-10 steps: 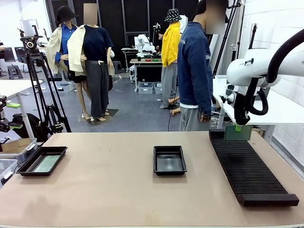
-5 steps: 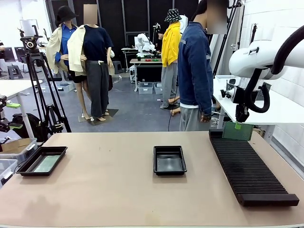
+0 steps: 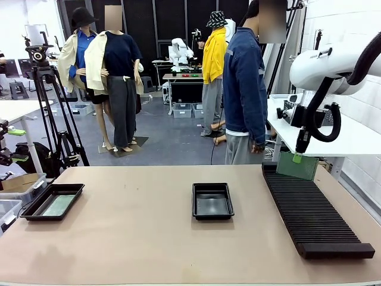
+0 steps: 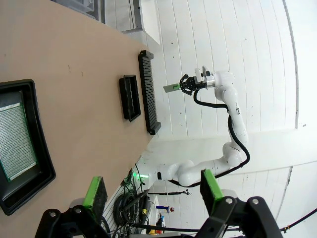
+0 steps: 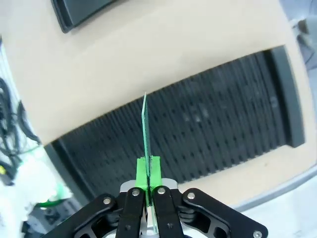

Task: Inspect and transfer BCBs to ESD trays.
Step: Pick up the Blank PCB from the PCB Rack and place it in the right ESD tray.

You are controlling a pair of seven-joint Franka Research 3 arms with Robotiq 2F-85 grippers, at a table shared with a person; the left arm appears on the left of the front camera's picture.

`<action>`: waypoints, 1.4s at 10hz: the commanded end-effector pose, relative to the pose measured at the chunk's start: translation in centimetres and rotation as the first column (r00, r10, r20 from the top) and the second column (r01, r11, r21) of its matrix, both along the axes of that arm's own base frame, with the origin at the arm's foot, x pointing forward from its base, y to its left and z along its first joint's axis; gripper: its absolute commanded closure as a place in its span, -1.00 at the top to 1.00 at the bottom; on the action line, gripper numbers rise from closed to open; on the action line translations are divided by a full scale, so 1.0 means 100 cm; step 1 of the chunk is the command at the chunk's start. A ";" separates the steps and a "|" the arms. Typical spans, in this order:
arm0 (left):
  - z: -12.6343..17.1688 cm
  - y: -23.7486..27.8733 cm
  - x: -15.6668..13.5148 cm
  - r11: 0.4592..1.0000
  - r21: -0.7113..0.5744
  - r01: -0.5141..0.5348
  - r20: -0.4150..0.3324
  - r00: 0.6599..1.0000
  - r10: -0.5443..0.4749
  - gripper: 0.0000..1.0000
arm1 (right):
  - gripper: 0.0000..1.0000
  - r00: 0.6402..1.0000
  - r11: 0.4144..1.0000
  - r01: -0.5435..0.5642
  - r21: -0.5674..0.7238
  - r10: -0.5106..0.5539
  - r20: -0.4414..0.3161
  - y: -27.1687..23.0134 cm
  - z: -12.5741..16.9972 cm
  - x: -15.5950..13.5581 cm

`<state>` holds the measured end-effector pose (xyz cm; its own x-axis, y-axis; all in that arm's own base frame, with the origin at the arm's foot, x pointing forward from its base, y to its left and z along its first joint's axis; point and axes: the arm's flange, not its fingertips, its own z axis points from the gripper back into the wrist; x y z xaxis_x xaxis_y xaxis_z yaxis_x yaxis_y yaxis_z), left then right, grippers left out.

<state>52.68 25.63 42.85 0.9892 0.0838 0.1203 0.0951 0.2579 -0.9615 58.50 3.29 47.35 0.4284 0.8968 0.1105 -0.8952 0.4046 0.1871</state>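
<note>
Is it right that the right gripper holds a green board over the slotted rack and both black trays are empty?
No: the left tray holds a board, as the left wrist view shows; the middle tray is empty. The rest stands.

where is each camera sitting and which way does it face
Front view: fixed between the arms, facing across the table at a person; right gripper upper right, shut on the held BCB.
Left wrist view: on the left arm, looking sideways across the table at the right arm, with the left tray holding a second BCB at the left edge; open left gripper at bottom.
Right wrist view: looking down past the right gripper and edge-on held BCB at the rack.
Shared: front and left wrist views both show rack, centre tray and held BCB.
</note>
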 end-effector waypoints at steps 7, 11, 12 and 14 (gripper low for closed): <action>0.002 0.001 0.001 1.000 0.008 -0.009 -0.002 1.000 0.009 1.00 | -1.00 0.549 0.557 0.830 -0.006 -0.819 -0.167 0.092 0.016 -0.031; 0.002 0.001 0.001 1.000 0.008 -0.009 -0.002 1.000 0.009 1.00 | -1.00 0.262 0.265 0.964 -0.012 -0.958 -0.119 0.139 0.017 -0.053; 0.002 0.001 0.001 1.000 0.008 -0.009 -0.002 1.000 0.009 1.00 | -1.00 0.215 0.218 0.976 -0.005 -0.969 -0.123 0.148 0.014 -0.057; 0.002 0.001 0.001 1.000 0.008 -0.009 -0.002 1.000 0.009 1.00 | -1.00 0.188 0.194 0.981 -0.022 -0.969 -0.162 0.160 0.009 -0.059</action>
